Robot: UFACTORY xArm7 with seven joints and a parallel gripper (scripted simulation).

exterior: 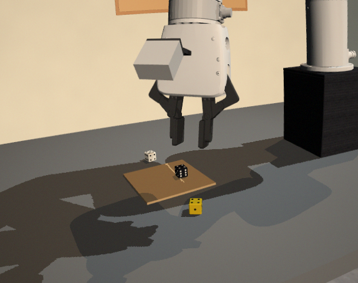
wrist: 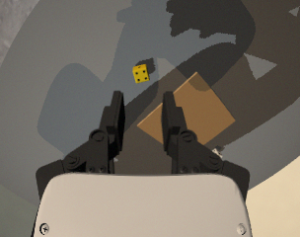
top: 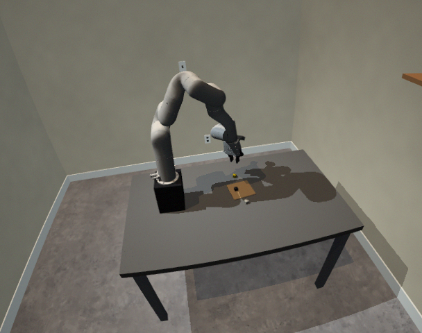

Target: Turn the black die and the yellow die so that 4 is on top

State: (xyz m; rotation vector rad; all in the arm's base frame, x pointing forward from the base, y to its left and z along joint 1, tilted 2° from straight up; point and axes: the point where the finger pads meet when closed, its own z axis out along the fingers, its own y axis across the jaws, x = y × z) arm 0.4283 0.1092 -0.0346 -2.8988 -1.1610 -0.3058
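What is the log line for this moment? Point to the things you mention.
hand [top: 234,159] [exterior: 189,145] [wrist: 143,104] partly open, holding nothing | yellow die [top: 234,175] [exterior: 195,206] [wrist: 141,74] 4-up, off mat [top: 248,192] [exterior: 148,186] [wrist: 209,116] | black die [top: 236,188] [exterior: 181,171] on mat

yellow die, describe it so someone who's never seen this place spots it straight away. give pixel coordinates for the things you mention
On the grey table [top: 204,232], find the flat orange-brown mat [top: 245,189] [exterior: 161,183] [wrist: 204,114]. Just off its edge, on the side away from the white die [top: 246,201] [exterior: 149,155], sits the yellow die [top: 234,175] [exterior: 195,206] [wrist: 141,74]. It shows four dark pips on top, and neither neighbour is yellow: one is white, the other black and on the mat.
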